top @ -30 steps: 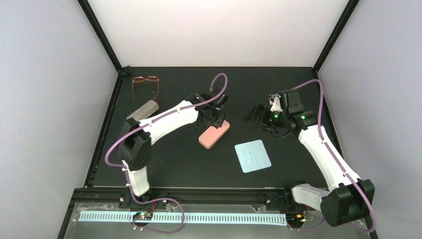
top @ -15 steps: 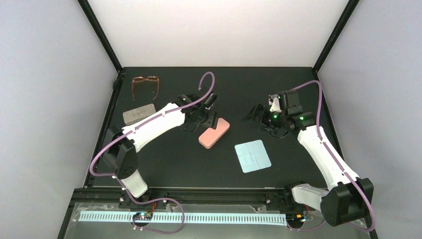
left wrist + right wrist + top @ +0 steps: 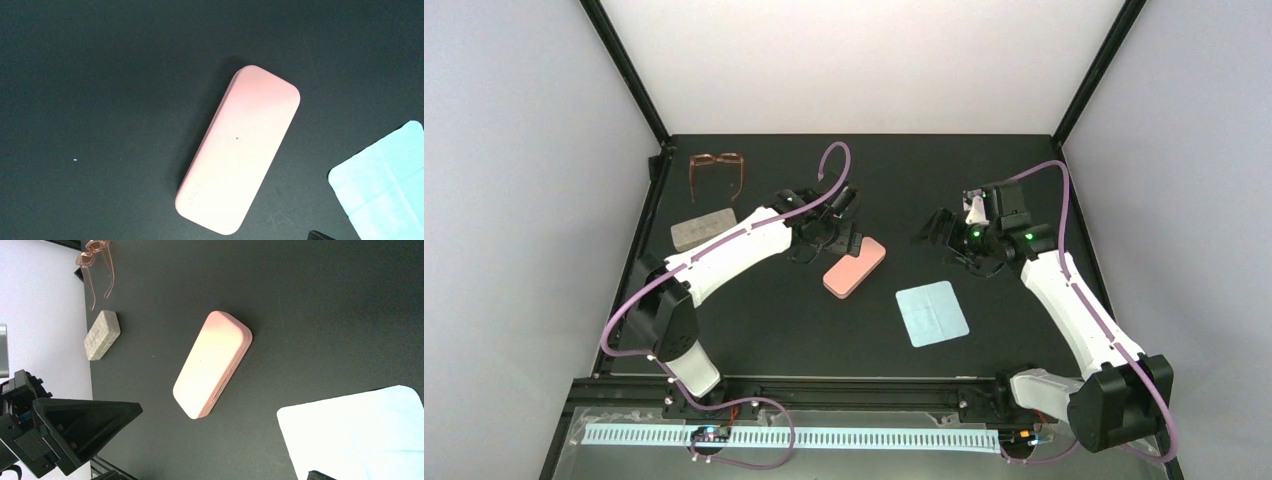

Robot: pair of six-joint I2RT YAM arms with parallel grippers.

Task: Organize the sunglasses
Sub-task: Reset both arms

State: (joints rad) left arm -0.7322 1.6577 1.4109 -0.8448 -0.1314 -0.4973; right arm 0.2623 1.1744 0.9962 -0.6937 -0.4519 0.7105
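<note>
The black table [image 3: 784, 330] carries everything. On it the left arm [image 3: 724, 250] has changed most. A second ago it reached across the grey case [image 3: 703, 229] and hid part of it, with its tool head over the far end of the pink case [image 3: 855, 268]. Now its elbow has swung out to the left, the grey case shows whole, and the left gripper [image 3: 834, 232] hangs just left of the pink case's far end. Its fingers are not visible in its own wrist view, but they are spread wide.

The right arm [image 3: 1069, 295] has hardly moved. The right gripper [image 3: 936, 226] points left, well apart from the pink case on its far right side, and is dark against the dark table, but its fingers are spread wide too.

A pale blue cloth [image 3: 932, 313] lies flat just right of and nearer than the pink case, not touching it. The pink case is in the same spot as before, shut, lying slantwise. The grey case is well to its left, and the amber glasses [image 3: 717, 172] lie beyond that at the far left corner.

The black sunglasses cannot be made out in any view, so I cannot say where they lie.
</note>
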